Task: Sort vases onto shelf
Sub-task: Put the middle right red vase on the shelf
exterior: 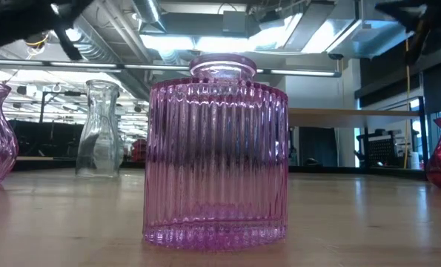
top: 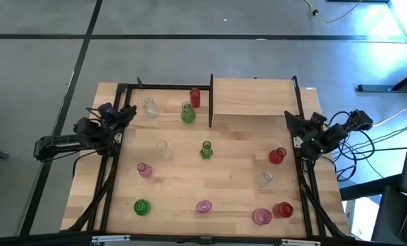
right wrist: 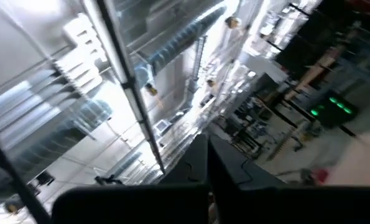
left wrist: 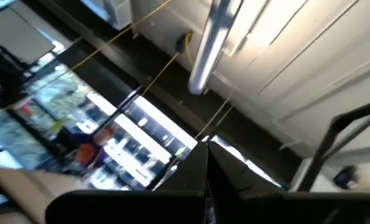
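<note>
Sitting scattered across wooden surface (top: pixel 224 164), green, pink, red and clear vases (top: pixel 206 149), moving shut and empty above opposite edges, left claw (top: pixel 130 111), right claw (top: pixel 289 120), standing behind, shelf (top: pixel 251 96).

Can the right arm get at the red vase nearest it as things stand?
Probably yes: the right gripper is shut and moving high above the table's right edge, and the red vase stands close by with nothing between them.
</note>
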### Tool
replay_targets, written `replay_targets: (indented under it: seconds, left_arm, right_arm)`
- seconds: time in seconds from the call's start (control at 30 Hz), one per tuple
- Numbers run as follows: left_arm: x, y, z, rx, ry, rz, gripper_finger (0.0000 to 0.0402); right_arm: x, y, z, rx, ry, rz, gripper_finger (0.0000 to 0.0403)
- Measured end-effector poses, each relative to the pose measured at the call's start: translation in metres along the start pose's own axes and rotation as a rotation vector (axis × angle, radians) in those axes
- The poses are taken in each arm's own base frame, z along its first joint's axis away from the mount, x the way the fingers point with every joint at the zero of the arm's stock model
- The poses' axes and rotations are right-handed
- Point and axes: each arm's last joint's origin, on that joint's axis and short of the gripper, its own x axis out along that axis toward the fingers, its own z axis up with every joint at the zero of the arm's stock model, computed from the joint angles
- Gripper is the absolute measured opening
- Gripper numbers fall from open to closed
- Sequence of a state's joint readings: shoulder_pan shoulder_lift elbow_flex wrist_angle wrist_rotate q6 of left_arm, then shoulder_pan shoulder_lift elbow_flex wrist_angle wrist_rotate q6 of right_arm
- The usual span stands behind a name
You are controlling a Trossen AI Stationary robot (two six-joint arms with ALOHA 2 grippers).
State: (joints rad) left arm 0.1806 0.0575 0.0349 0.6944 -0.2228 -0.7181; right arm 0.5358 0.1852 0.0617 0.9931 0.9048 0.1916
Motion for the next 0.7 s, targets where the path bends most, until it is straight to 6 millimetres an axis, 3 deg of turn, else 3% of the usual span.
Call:
replay_targets:
  seconds: [0.37,0.53,0.7]
  left_arm:
    - [0.028,-0.051,0.051,0.136,-0.147,-0.071,0.0]
    - [0.06,-0.071,0.061,0.212,-0.043,-0.031,0.0]
    - [0.1,-0.082,0.058,0.327,0.104,0.03,0.0]
  right_arm:
    - [0.021,0.041,0.045,-0.167,-0.042,0.154,0.0001]
    - [0.035,0.062,0.058,-0.242,-0.007,0.157,0.001]
    - [0.053,0.087,0.074,-0.438,-0.023,0.127,0.0058]
